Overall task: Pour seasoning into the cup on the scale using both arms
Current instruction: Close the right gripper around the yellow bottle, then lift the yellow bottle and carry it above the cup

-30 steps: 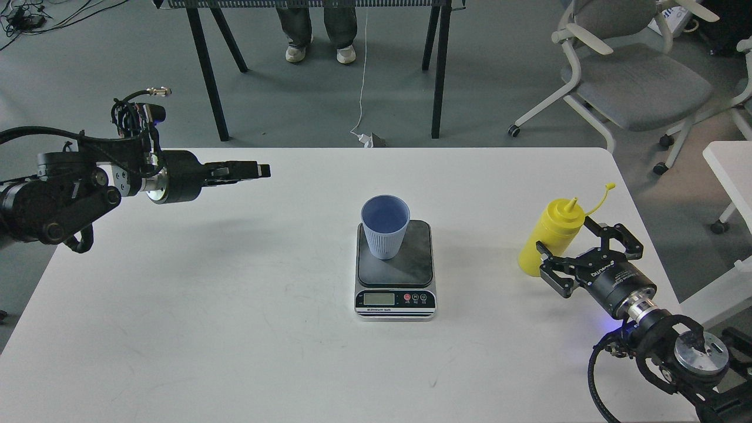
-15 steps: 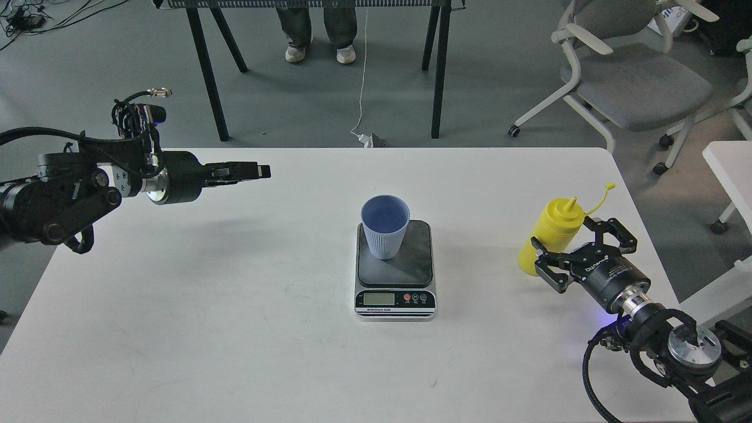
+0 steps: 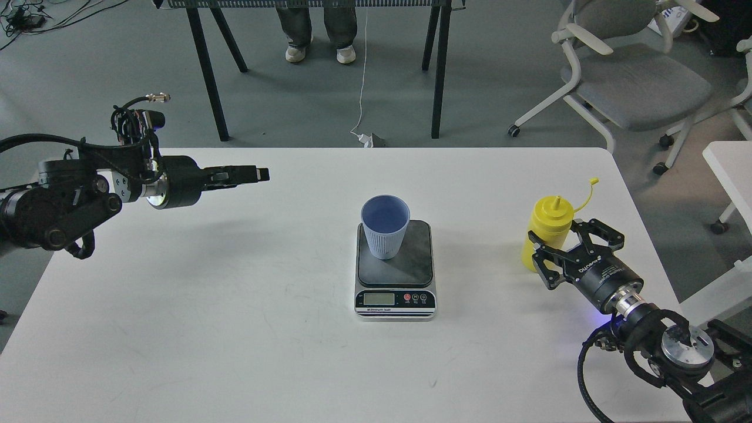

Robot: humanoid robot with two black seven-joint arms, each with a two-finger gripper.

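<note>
White table (image 3: 235,305) bears scale (image 3: 395,276); right jaws straddle seasoning (image 3: 543,232), left's unreadable.

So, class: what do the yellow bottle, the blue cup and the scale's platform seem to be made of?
Yellow bottle: likely soft plastic, smooth with a dull sheen.
Blue cup: probably matte plastic, finely ribbed wall.
Scale platform: dark, smudged and faintly reflective; glass or metal, unclear.

Left arm is holding still, slanting down, its gripper (image 3: 258,174) seen edge-on; right gripper (image 3: 568,242) is closing its jaws.
</note>
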